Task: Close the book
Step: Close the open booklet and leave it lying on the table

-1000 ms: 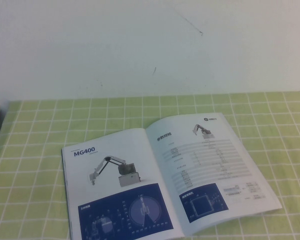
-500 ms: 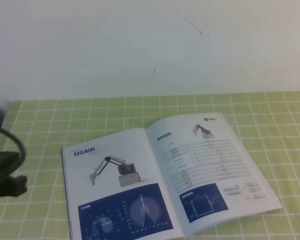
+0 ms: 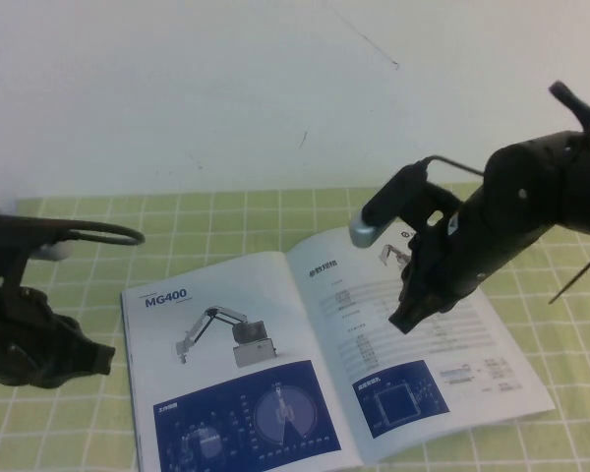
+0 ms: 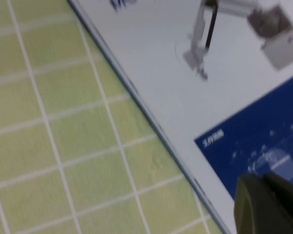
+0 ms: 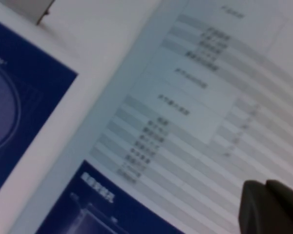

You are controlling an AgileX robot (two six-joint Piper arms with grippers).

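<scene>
While the high view takes in both arms at once, each wrist view shows only a slice of print. From above, the open brochure (image 3: 315, 344) lies flat on the green checked desk (image 3: 79, 246), close to its front edge and a little toward its right side. Its near left corner runs out of view.

The left gripper (image 3: 98, 359) hangs over the cloth just beyond the brochure's left edge. The right gripper (image 3: 403, 317) is poised above the right-hand page. For neither can I tell whether the jaws are released or clenched.

The left wrist view shows the left page's outer edge against the green squares, with the printed robot arm (image 4: 205, 39) and a blue panel (image 4: 254, 146) whose white caption is too blurred to read. Only the right wrist view shows the centre fold (image 5: 102, 126) up close, beside a table of grey rows (image 5: 195, 112) with illegible characters.

The one legible piece of writing is the blue heading "MG400" (image 3: 165, 298), seen from above at the top of the left page. A small round logo (image 3: 416, 234) tops the right page, unreadable.
</scene>
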